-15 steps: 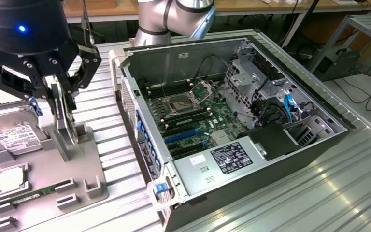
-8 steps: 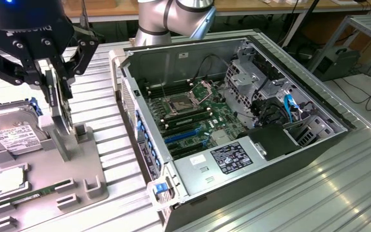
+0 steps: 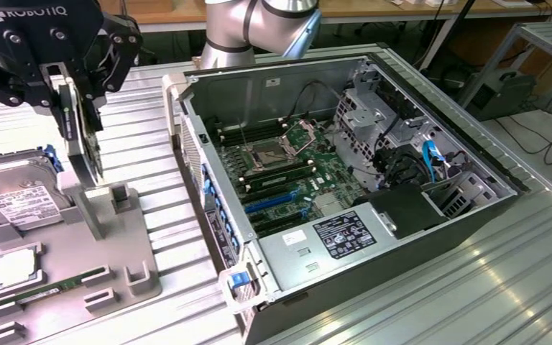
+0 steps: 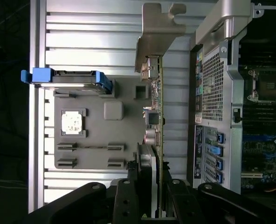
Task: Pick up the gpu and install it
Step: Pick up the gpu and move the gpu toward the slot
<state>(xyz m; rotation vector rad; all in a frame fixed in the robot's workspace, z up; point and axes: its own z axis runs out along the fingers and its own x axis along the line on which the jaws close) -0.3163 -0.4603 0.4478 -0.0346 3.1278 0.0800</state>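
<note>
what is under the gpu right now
The grey parts tray on the slatted table, below the gpu gripped by the end effector. The gpu itself hides the strip of tray directly beneath.

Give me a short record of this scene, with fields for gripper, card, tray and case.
Gripper: black gripper shut on thin dark gpu card with silvery end bracket
Card: on edge, over the grey plastic tray
Tray: silver hard drive with white label, narrow green memory stick
Case: black computer case lying open, card not installed
</note>
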